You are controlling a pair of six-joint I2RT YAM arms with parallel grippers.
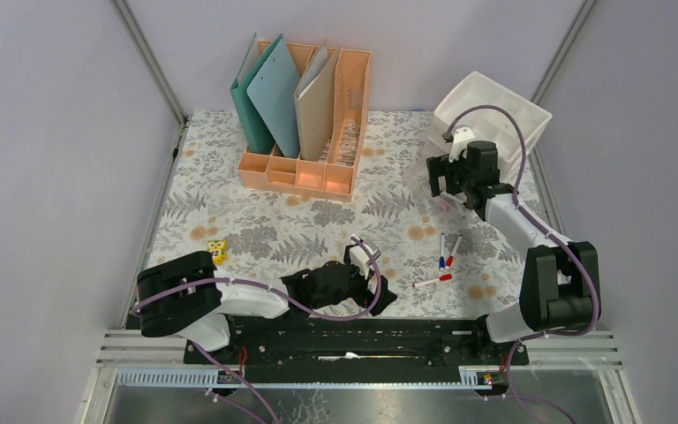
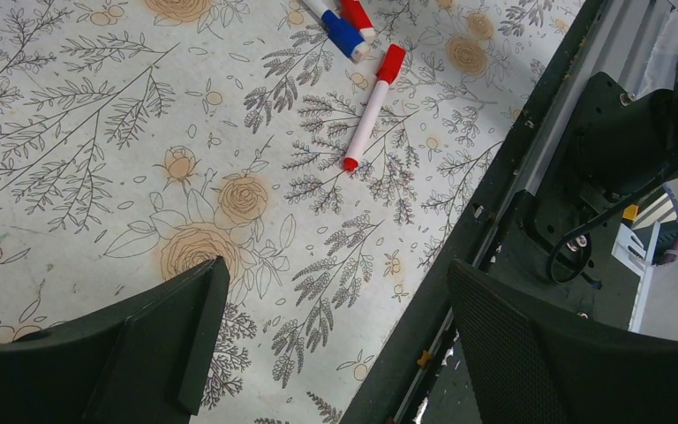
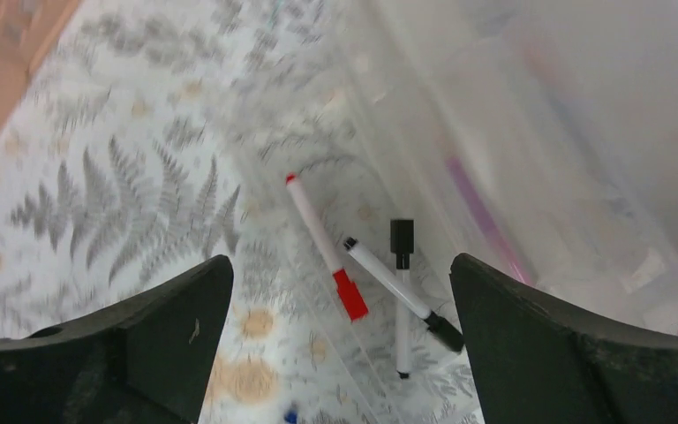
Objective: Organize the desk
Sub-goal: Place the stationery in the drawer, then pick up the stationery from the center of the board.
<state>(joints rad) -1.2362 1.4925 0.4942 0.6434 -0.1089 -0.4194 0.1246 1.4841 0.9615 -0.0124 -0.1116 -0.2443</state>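
Left pincer: jaws parted, empty, low over the fern-print table spread beneath; red-capped marker just ahead. Right pincer: parted, empty, above clear drawer holding stowed markers. Advised: straddle the marker's barrel squarely before closing.

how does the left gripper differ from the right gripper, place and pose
The left gripper sits low at the near edge of the desk, two red-capped markers and a blue-capped one ahead of it. The right gripper is far out by the white drawer unit, over another red marker and two black-capped markers. The left arm is folded across the bases; the right arm is stretched forward. Both are open and hold nothing.
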